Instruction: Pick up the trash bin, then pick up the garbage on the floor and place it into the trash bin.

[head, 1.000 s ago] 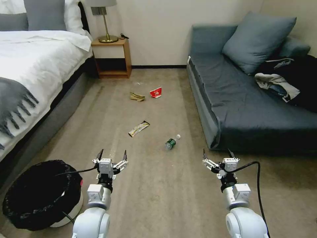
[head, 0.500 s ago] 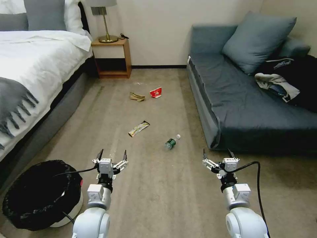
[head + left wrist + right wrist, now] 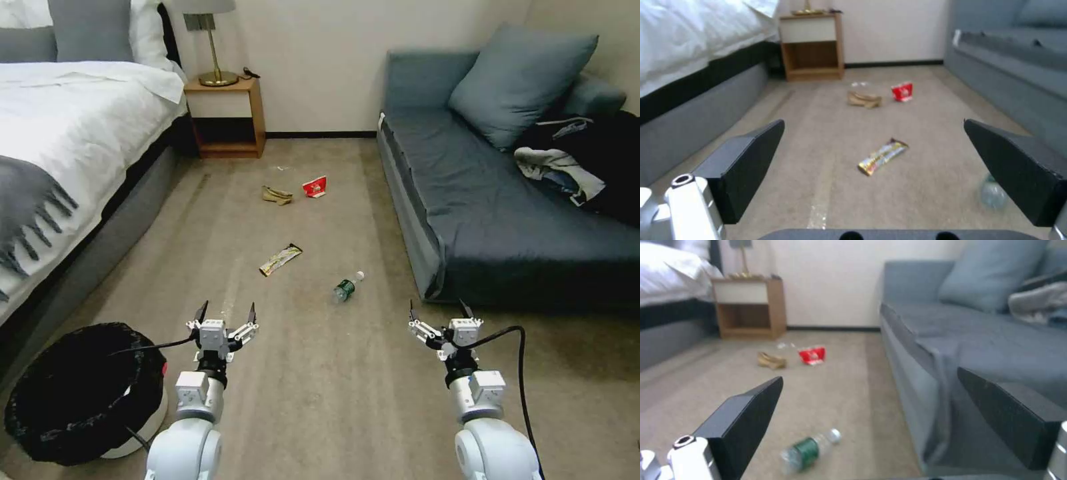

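Note:
The trash bin, low, white and lined with a black bag, stands on the carpet at the head view's lower left. My left gripper hovers open just to its right, empty. Farther right, my right gripper is open and empty too. The garbage lies ahead on the floor: a clear bottle with a green label, a yellow-green wrapper, a tan paper wad and a red-and-white packet.
A bed with white sheets borders the left side. A blue sofa holding a clothes pile borders the right. A wooden nightstand with a lamp stands at the back wall. Open carpet runs between the furniture.

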### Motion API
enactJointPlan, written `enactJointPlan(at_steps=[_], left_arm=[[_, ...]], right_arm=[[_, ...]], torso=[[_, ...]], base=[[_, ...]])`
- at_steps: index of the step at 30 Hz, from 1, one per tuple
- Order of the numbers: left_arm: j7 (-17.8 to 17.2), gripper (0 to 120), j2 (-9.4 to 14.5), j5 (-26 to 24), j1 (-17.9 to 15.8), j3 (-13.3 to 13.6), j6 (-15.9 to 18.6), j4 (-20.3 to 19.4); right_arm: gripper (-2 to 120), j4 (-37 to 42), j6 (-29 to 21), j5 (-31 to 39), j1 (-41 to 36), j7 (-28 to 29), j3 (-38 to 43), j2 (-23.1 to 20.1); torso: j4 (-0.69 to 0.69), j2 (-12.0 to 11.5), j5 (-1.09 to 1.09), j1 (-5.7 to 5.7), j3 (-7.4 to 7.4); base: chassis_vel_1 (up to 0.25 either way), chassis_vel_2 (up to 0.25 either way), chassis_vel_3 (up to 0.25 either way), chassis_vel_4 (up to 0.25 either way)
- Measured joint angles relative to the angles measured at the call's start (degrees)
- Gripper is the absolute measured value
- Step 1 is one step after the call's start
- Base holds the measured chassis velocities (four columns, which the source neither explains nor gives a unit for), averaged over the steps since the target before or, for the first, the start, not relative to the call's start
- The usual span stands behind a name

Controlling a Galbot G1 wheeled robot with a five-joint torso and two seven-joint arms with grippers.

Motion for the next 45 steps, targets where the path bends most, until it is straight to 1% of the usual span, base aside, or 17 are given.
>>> enactJointPlan(at_steps=[3, 7, 11, 15, 18, 20, 21, 23, 24, 25, 28, 29, 30, 31, 32, 41, 45], left_arm=[[-1.95, 100, 0.44, -6.45, 0.55, -3.95, -3.81, 0.43], [-2.78, 100, 0.61, -7.91, 0.76, -4.80, -4.34, 0.41], [-7.66, 100, 2.24, -14.30, 1.89, -8.99, -6.56, 0.35], [-8.67, 100, 3.01, -15.60, 1.09, -9.42, -6.63, 1.14], [-11.99, 100, 3.05, -15.89, 0.52, -9.25, -5.62, 1.22], [-20.87, 100, 3.48, -20.06, 0.30, -8.93, -2.11, -0.43], [-20.87, 100, 3.48, -20.06, 0.30, -8.93, -2.11, -0.43], [-30.22, 100, 4.24, -26.96, 0.29, -8.97, 1.81, -3.08], [-35.83, 100, 4.50, -31.06, 0.22, -9.27, 4.58, -4.61], [-35.83, 100, 4.50, -31.06, 0.22, -9.27, 4.58, -4.61], [-48.53, 100, 4.53, -40.37, 0.16, -9.86, 10.54, -8.22], [-48.53, 100, 4.53, -40.37, 0.16, -9.86, 10.54, -8.22], [-55.17, 100, 4.35, -42.92, -0.26, -9.93, 12.16, -8.95], [-58.49, 100, 4.33, -44.39, -0.57, -10.06, 12.64, -9.11], [-58.49, 100, 4.33, -44.39, -0.57, -10.06, 12.64, -9.11], [-72.82, 100, 3.89, -58.60, -3.38, -10.74, 15.03, -7.07], [-75.43, 100, 3.90, -62.45, -3.41, -11.03, 15.10, -6.10]], right_arm=[[100, -1.00, 3.11, -0.68, -0.20, 1.05, -1.62, -0.16], [100, -2.53, 7.06, -1.58, -0.47, 1.75, -3.57, -0.37], [100, -4.31, 10.51, -3.39, 0.62, 1.86, -4.50, -0.87], [100, -4.85, 10.65, -4.67, 1.63, 0.67, -3.57, -1.40], [100, -5.15, 10.95, -6.47, 2.08, -1.54, -1.79, -2.02], [100, -5.28, 12.01, -7.83, 2.66, -7.02, 1.47, -3.46], [100, -5.28, 12.01, -7.83, 2.66, -7.02, 1.47, -3.46], [100, -5.38, 12.76, -7.47, 3.11, -10.24, 2.82, -4.77], [100, -5.43, 12.85, -7.09, 3.30, -10.78, 3.10, -5.21], [100, -5.43, 12.85, -7.09, 3.30, -10.78, 3.10, -5.21], [100, -5.80, 12.88, -6.51, 3.56, -11.12, 3.20, -5.34], [100, -5.80, 12.88, -6.51, 3.56, -11.12, 3.20, -5.34], [100, -6.15, 13.08, -6.45, 3.62, -11.11, 3.00, -5.08], [100, -6.33, 13.22, -6.44, 3.63, -11.08, 2.86, -4.93], [100, -6.33, 13.22, -6.44, 3.63, -11.08, 2.86, -4.93], [100, -6.63, 13.72, -6.12, 3.54, -10.91, 1.84, -5.02], [100, -6.62, 13.76, -5.74, 3.36, -10.91, 1.82, -5.54]], torso=[[0.01, 0.00, -0.03, 0.00, 0.00], [-0.02, 0.00, 0.03, 0.00, 0.00], [0.03, 0.00, 0.03, 0.00, 0.00], [0.00, 0.00, 0.00, 0.00, 0.00], [-0.01, 0.00, 0.01, 0.00, 0.00], [-0.01, 0.00, 0.00, 0.00, 0.00], [-0.01, 0.00, 0.00, 0.00, 0.00], [-0.01, 0.00, 0.02, 0.00, 0.00], [-0.01, 0.00, 0.02, 0.00, 0.00], [-0.01, 0.00, 0.02, 0.00, 0.00], [0.00, 0.00, 0.03, 0.00, 0.00], [0.00, 0.00, 0.03, 0.00, 0.00], [0.00, 0.00, 0.02, 0.00, 0.00], [0.00, 0.00, 0.02, 0.00, 0.00], [0.00, 0.00, 0.02, 0.00, 0.00], [-0.01, 0.00, 0.00, 0.00, 0.00], [0.00, 0.00, 0.00, 0.00, 0.00]], base=[[0.000, 0.000, 0.000, 0.000], [0.000, 0.000, 0.000, 0.000], [0.000, 0.000, 0.000, 0.000], [0.000, 0.000, 0.000, 0.000], [0.000, 0.000, 0.000, 0.000], [0.000, 0.000, 0.000, 0.000], [0.000, 0.000, 0.000, 0.000], [0.000, 0.000, 0.000, 0.000], [0.000, 0.000, 0.000, 0.000], [0.000, 0.000, 0.000, 0.000], [0.000, 0.000, 0.000, 0.000], [0.000, 0.000, 0.000, 0.000], [0.000, 0.000, 0.000, 0.000], [0.000, 0.000, 0.000, 0.000], [0.000, 0.000, 0.000, 0.000], [0.000, 0.000, 0.000, 0.000], [0.000, 0.000, 0.000, 0.000]])
